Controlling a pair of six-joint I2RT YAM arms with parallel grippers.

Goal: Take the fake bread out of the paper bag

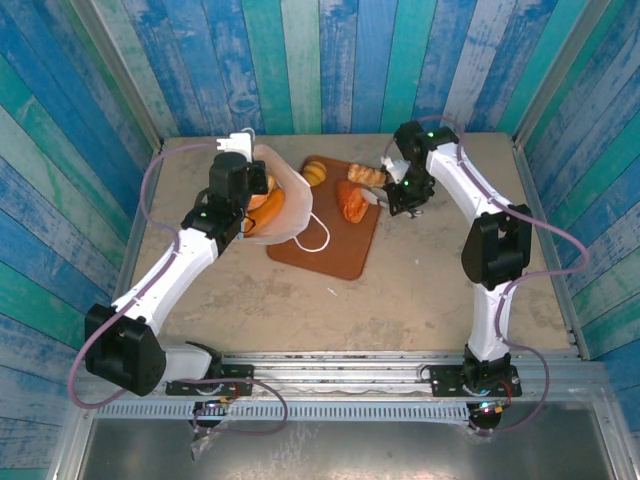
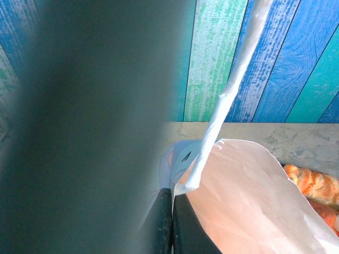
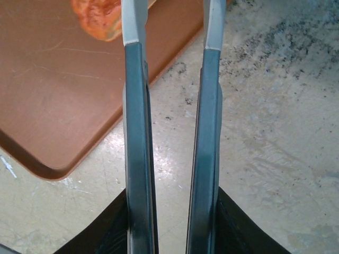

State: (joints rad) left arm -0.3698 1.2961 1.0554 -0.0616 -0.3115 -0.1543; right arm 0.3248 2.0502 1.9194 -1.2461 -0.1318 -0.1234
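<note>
The paper bag (image 1: 285,205) sits tipped at the left edge of the brown tray (image 1: 335,250), mouth open enough that you can see orange fake bread (image 1: 262,197) still inside. The left hand (image 1: 243,160) is at the bag's rim. From the left wrist cam its fingers (image 2: 183,233) are pressed together, and as far as I can tell they're pinching the bag's white paper wall (image 2: 249,201). One cord handle (image 2: 233,90) runs up past the lens, and a bit of orange bread peeks out at the right.

Three pieces are out on the tray: a small yellowish roll (image 1: 316,173), a tan loaf (image 1: 366,175) and a reddish-orange one (image 1: 352,202). The bag's other cord loop (image 1: 315,237) lies on the tray too.

The right hand (image 1: 380,197) is just beside the reddish-orange piece. In its own cam the hand (image 3: 174,21) has its fingers apart with nothing between them — just the tray's edge and bare desk (image 3: 265,132) — with the tray's corner (image 3: 69,95) to the left and the reddish-orange piece (image 3: 98,18) up top.
</note>
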